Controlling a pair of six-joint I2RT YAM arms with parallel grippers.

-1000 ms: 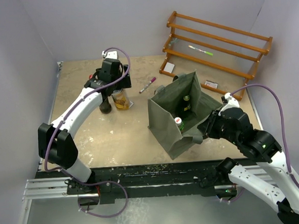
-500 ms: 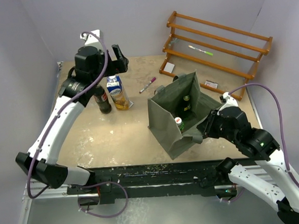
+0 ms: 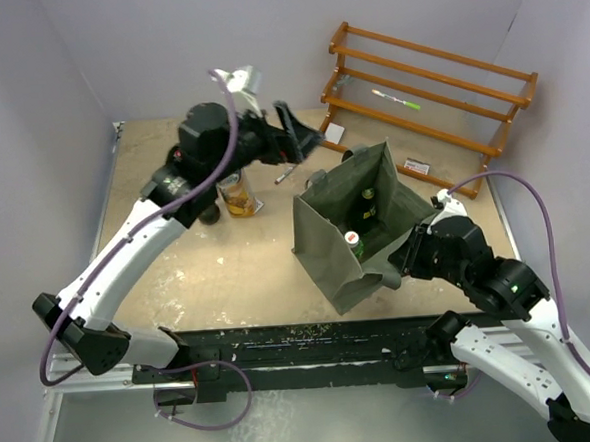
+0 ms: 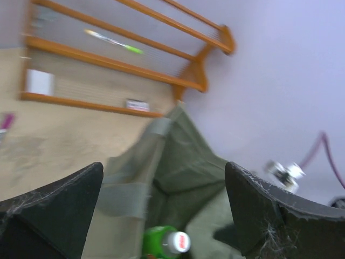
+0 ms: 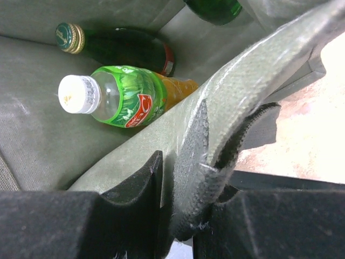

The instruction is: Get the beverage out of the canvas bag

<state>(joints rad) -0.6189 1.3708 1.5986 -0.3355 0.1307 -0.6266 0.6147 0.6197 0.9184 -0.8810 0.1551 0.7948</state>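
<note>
One target: white-capped bottle (image 5: pixel 121 100). Right gripper (image 5: pixel 183 199) pins canvas bag (image 3: pixel 321 241) rim; I'd lower wide-open left gripper (image 3: pixel 298 133) straight onto it.

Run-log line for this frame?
left claw: open, empty, in air near canvas bag | right claw: shut on bag rim | inside bag: green-labelled bottle, dark glass bottle

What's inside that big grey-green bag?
The canvas bag holds a white-capped plastic bottle with a green label, a dark glass bottle with a gold cap, and part of another green bottle. Its sides hide anything deeper.
</note>
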